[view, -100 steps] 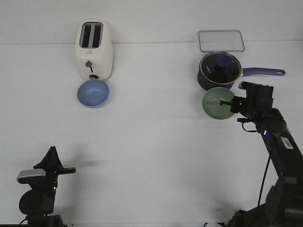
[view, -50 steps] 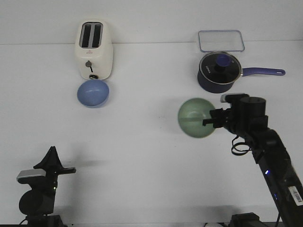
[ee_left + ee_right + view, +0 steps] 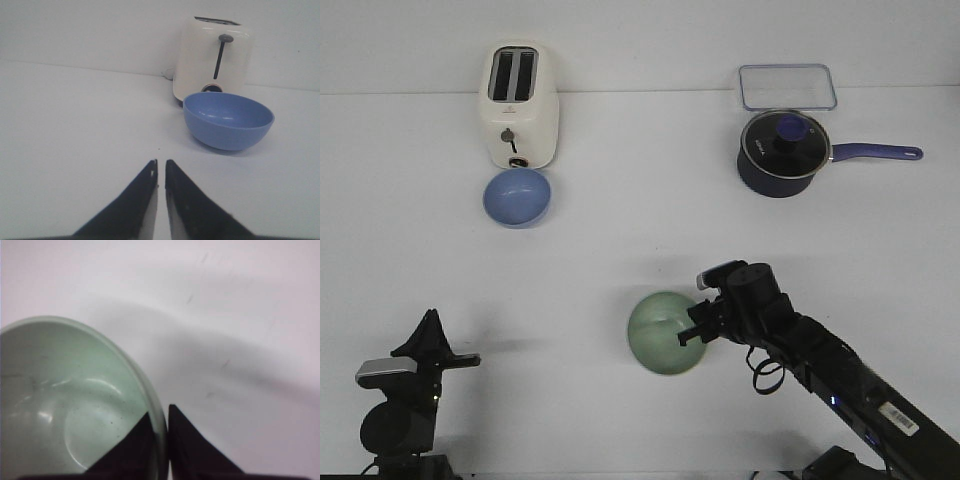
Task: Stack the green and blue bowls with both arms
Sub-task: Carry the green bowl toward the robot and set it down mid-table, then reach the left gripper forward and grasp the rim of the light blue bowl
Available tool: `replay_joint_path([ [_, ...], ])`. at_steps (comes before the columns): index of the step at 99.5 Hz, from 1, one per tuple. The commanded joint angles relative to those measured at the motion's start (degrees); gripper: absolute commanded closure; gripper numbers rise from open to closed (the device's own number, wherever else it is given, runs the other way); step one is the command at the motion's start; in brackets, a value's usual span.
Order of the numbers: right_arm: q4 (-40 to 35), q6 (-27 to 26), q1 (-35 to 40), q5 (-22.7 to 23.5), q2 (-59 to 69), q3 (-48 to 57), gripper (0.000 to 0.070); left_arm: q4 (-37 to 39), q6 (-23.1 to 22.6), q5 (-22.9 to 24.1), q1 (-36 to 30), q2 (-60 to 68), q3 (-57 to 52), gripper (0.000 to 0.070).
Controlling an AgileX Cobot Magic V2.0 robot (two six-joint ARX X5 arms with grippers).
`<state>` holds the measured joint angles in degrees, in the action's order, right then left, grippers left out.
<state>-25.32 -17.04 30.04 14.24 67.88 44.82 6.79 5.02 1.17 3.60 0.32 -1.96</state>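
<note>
The blue bowl (image 3: 517, 196) sits upright on the table just in front of the toaster; it also shows in the left wrist view (image 3: 228, 121). The green bowl (image 3: 665, 333) is near the table's front middle, held by its right rim in my right gripper (image 3: 692, 325). In the right wrist view the gripper (image 3: 160, 416) is shut on the green bowl's rim (image 3: 75, 390), one finger inside, one outside. My left gripper (image 3: 432, 330) is at the front left, far from both bowls; in its wrist view (image 3: 160, 163) the jaws are shut and empty.
A cream toaster (image 3: 520, 104) stands at the back left. A dark navy saucepan (image 3: 782, 152) with a glass lid and a purple handle stands at the back right, with a clear lidded container (image 3: 787, 85) behind it.
My right arm has carried the green bowl from beside the saucepan toward the front and left, down to the front middle of the table. The left arm and blue bowl have not moved.
</note>
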Motion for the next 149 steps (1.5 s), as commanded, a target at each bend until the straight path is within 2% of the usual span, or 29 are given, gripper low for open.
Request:
replay_joint_path([
  [1,1.4,-2.1,1.4,-1.1,0.8,-0.3,0.0700,0.7,2.4,-0.2,0.1,-0.1,1.2,0.0685],
  [13,1.3,-2.3,3.2,-3.5,0.8,-1.7,0.0700,0.7,7.9,-0.2,0.1,-0.1,1.2,0.0686],
  [26,1.1,-2.2,3.8,-3.8,0.9,-2.2,0.0700,0.8,11.0,-0.2,0.1,-0.1,1.2,0.0686],
  [60,0.8,0.4,3.8,-4.3,1.5,-2.5,0.0700,0.8,17.3,-0.2,0.1,-0.1,1.1,0.0688],
  [77,0.8,0.8,3.8,-4.2,5.3,-2.5,0.0699,0.8,17.8,-0.2,0.1,-0.1,1.1,0.0688],
  [82,0.9,0.8,3.8,-4.2,5.5,-2.5,0.0659,0.8,17.8,-0.2,0.1,-0.1,1.0,0.0688],
  [92,1.3,0.9,3.7,-4.2,5.4,-2.4,0.0485,0.9,18.8,-0.2,0.1,-0.1,0.8,0.0688],
  [100,1.3,0.9,3.3,-4.2,4.3,-2.3,0.0410,0.8,20.2,-0.2,0.1,-0.1,0.5,0.0688],
  [111,1.5,1.0,2.1,-4.1,0.9,-2.0,0.0403,0.7,24.2,-0.8,0.1,-0.1,-0.2,0.0688],
  [129,1.6,1.1,-1.2,-4.2,-7.4,-2.0,0.0404,-2.3,27.5,-2.9,0.1,0.0,-2.7,0.0687],
  [149,1.6,1.0,-6.1,-4.2,-16.2,-2.0,0.0404,-7.2,26.9,-2.9,0.1,5.7,-10.1,0.0686],
])
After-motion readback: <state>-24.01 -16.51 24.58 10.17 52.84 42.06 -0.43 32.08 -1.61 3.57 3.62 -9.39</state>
